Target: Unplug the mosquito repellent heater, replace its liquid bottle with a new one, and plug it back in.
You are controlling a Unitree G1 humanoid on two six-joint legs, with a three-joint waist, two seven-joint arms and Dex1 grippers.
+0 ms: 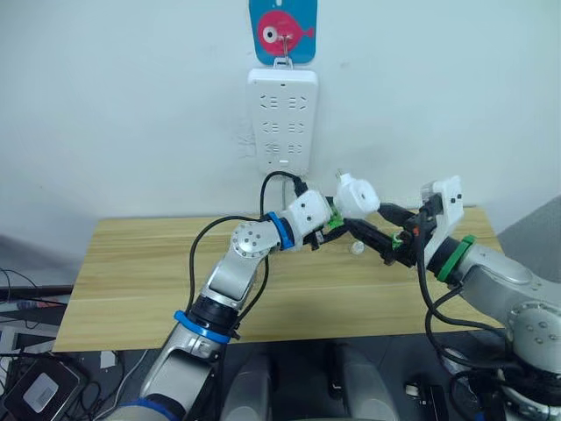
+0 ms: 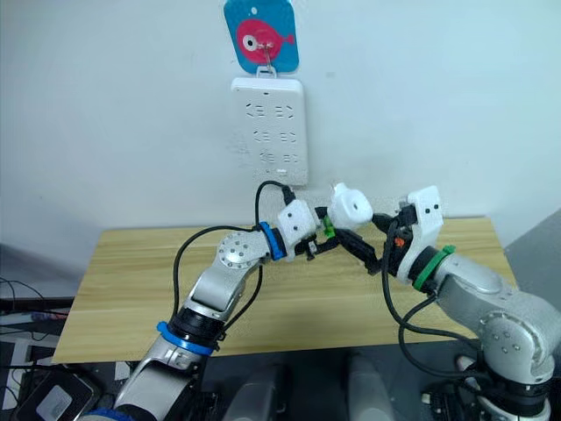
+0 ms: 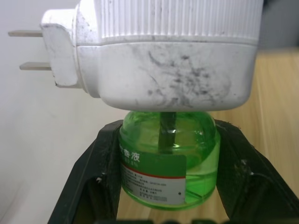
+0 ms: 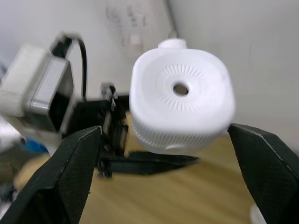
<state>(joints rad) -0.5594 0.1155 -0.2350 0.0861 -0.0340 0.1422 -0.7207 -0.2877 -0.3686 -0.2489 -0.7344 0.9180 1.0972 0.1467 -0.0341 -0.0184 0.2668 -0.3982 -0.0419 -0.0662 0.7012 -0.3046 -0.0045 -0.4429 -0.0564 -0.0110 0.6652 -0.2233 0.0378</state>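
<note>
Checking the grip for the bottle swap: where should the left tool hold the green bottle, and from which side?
Best on the bottle's round lower body, one finger on each side, coming level from the left. The heater covers its neck from above, so only the bottom is free. The left tool already straddles it there.

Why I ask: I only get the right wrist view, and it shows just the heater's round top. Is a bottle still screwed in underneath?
Observer: Yes. A green liquid bottle sits in the underside of the mosquito repellent heater.
Operator: What is holding that bottle?
Observer: The left gripper. Its black fingers press against the bottle's two sides.
Operator: Are the prongs out of the socket?
Observer: Yes. Both plug prongs are bare in the air, and the power strip hangs on the wall above the heater.
</note>
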